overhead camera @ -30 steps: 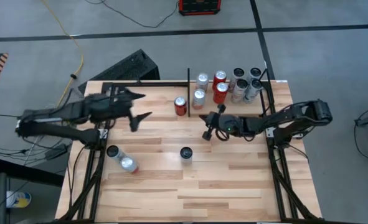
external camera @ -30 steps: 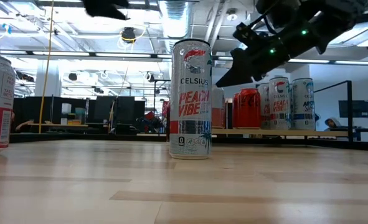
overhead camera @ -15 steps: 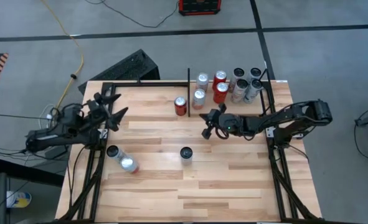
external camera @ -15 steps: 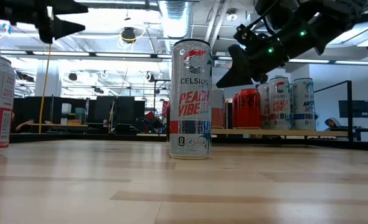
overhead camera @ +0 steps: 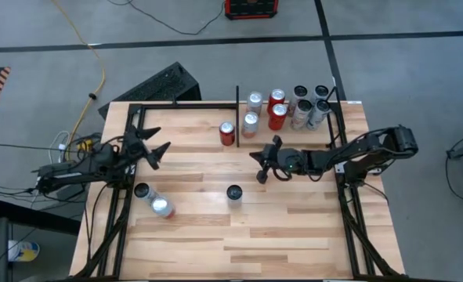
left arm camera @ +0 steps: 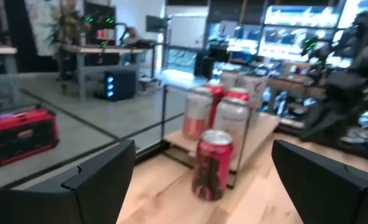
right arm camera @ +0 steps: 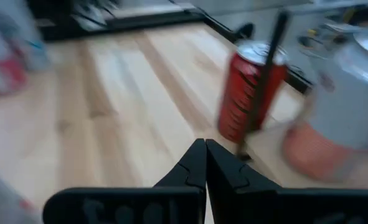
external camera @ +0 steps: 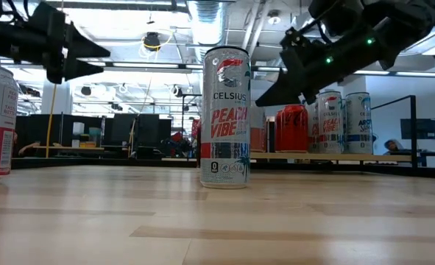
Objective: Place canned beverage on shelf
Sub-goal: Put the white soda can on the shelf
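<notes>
The left gripper (overhead camera: 154, 146) hangs spread open at the bench's (overhead camera: 294, 235) left edge, while the right gripper (overhead camera: 260, 166), closed and empty, hovers mid-bench near the lone red can (overhead camera: 227, 133).

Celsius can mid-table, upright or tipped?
Upright. The Celsius can stands on its base in the low view; the high view shows its round top.

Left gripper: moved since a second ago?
Yes. In the high view the left gripper has pulled back from near the lone red can toward the table's left edge, its fingers open and empty.
</notes>
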`<state>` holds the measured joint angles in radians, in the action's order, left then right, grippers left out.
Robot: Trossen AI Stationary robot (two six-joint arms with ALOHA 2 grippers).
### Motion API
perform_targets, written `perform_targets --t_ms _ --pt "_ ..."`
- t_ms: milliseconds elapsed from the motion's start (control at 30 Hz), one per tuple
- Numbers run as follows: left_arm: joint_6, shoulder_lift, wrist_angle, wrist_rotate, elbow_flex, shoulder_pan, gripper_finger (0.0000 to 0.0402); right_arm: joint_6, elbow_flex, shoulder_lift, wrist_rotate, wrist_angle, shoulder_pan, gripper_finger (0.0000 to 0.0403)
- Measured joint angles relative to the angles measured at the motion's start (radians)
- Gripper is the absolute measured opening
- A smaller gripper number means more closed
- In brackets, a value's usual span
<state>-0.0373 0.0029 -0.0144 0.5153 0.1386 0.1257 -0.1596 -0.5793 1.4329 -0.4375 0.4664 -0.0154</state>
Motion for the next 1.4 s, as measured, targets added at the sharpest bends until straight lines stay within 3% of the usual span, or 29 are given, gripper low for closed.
perform_targets --t_ms 133,433,933,1133,1400 --pt "-0.001 0.001 0.007 0.020 -0.014 0.000 0.0361 0.010 0.046 0.000 0.073 0.093 0.010 0.0025" --pt "-0.056 0.006 0.003 0.018 -0.105 0.000 0.0361 0.034 0.051 -0.001 0.073 0.115 0.001 0.0025" --pt "-0.009 0.018 0.005 -0.004 -0.105 -0.001 0.0361 0.037 0.051 0.000 0.072 0.111 0.035 0.0025" --pt "-0.001 0.018 0.007 -0.004 -0.105 -0.001 0.0361 0.036 0.051 -0.028 0.073 0.043 -0.030 0.0025" --pt "-0.001 0.018 0.008 -0.004 -0.105 -0.001 0.0361 -0.153 0.052 -0.133 0.051 -0.090 -0.104 0.0025"
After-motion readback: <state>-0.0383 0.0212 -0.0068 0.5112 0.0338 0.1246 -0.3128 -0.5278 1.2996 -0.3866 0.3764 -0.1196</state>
